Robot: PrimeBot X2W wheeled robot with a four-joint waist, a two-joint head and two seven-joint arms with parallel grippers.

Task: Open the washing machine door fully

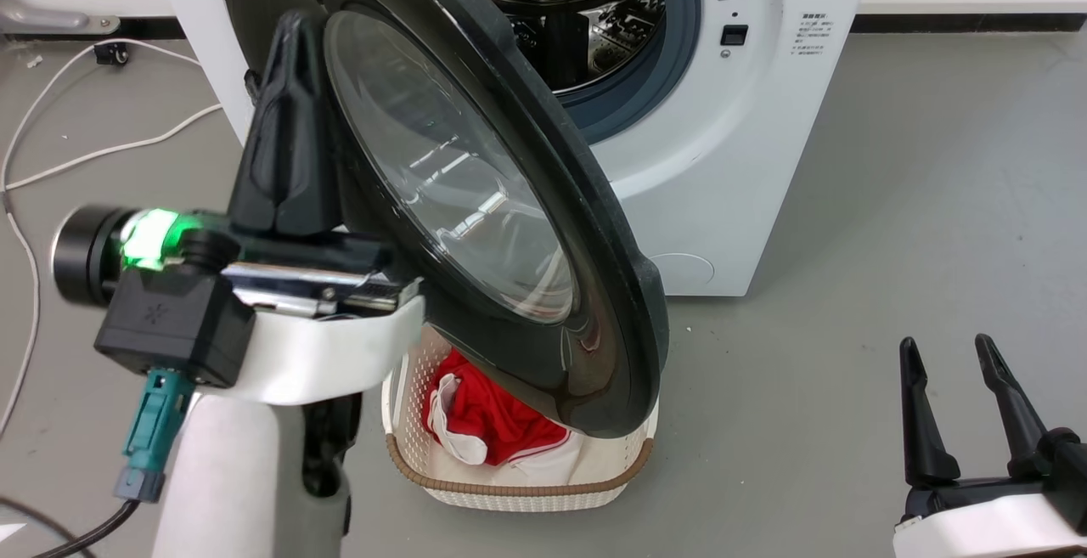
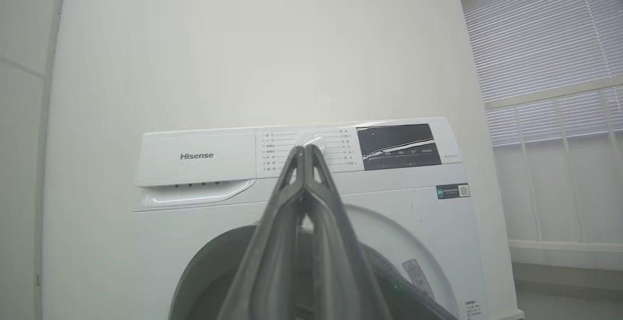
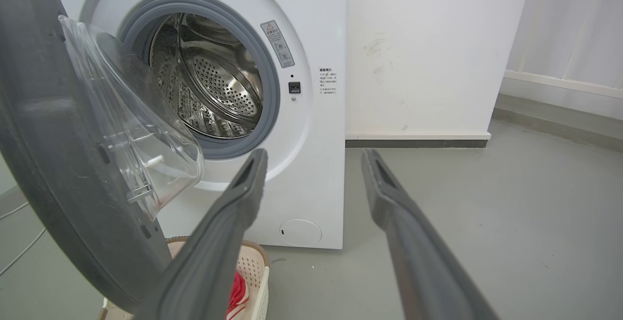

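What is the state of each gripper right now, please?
Left gripper: fingers closed together, nothing between them, beside the large round glossy black washing machine door.
Right gripper: open, empty.

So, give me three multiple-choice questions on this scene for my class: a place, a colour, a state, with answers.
1. Where is the laundry basket?
A. On a shelf
B. On the floor under the open washing machine door
C. On a chair
2. What colour is the main garment in the basket?
A. Red
B. Blue
C. Green
3. How is the right gripper?
A. Shut on the door
B. Shut on the garment
C. Open, holding nothing
Answers: 1 B, it sits on the floor beneath the door; 2 A, red cloth lies in it; 3 C, its fingers stand apart.
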